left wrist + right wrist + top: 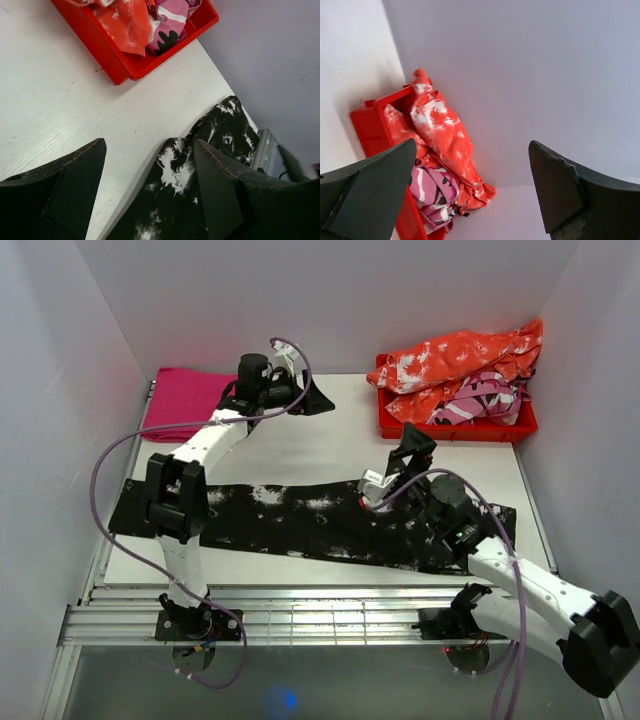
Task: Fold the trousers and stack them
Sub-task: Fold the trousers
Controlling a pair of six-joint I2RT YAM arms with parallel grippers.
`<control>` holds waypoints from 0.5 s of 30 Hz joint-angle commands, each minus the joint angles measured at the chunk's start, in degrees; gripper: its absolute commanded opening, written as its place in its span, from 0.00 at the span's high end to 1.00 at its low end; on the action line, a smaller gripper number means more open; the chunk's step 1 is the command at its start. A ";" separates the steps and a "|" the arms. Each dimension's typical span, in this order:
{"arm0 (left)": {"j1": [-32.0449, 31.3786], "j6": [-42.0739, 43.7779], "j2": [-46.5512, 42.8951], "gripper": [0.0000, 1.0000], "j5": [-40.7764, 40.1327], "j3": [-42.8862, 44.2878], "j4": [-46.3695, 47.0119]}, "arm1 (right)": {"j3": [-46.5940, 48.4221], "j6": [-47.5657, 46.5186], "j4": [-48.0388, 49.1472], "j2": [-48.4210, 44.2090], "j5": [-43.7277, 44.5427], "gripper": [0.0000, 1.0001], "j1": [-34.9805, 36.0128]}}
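Table point(300, 445) is carrying the trousers point(300, 515) stretched out, left gripper point(314, 400) and right gripper point(413, 450) hanging open and empty, so they're maybe risking pinching just one layer.

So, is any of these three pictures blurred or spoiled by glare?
Top external: evenly lit and sharp, only a small blue reflection at the bottom edge. Left wrist: trousers and red bin are clear, but the left gripper is nearly black, with little detail. Right wrist: no glare; the orange garment is sharp, the right gripper dark too.
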 commanded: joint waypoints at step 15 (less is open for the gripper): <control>-10.70 30.33 -14.15 0.36 -8.37 -14.81 -30.43 | 24.67 46.06 -77.51 9.70 -32.81 0.33 -34.05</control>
